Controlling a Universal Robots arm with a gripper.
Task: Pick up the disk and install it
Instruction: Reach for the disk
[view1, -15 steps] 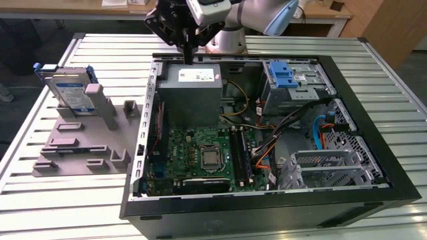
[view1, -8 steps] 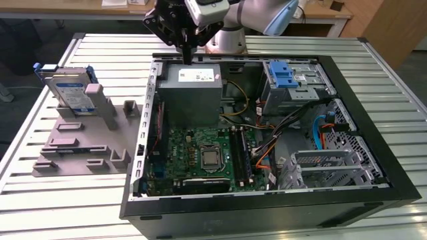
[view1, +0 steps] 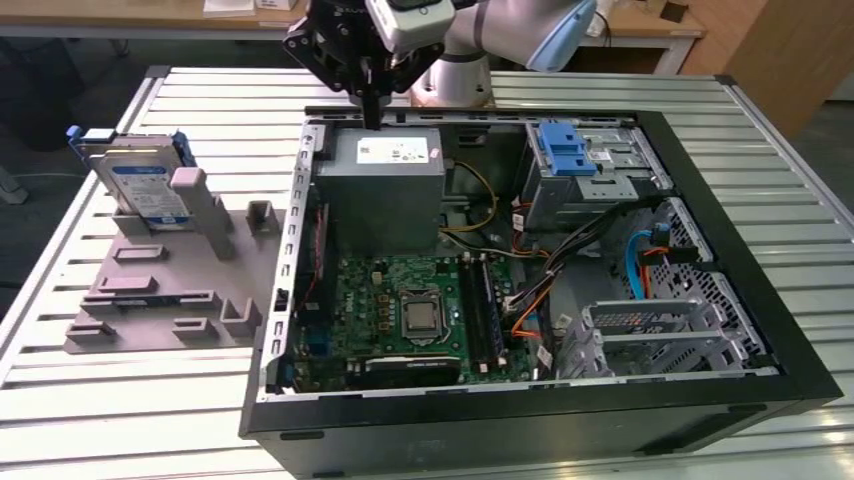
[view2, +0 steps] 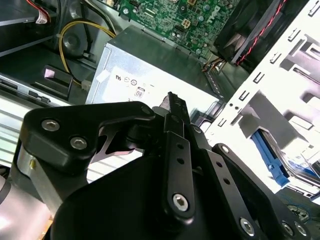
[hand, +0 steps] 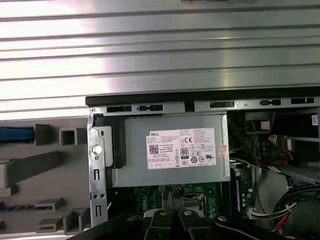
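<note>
The disk (view1: 144, 185) stands on edge in a slot of the grey stand (view1: 160, 290), on the table (view1: 80, 400) at the exterior view's left, just beside the computer case (view1: 534, 435). This upright seating probably leaves its upper edge and blue bracket free for a grasp from above. The gripper (view1: 371, 118) hangs over the power supply (view1: 387, 185) at the rear of the open case, well apart from the disk. Its fingers (view2: 177, 110) are closed together and hold nothing. The pick-up is not yet done
</note>
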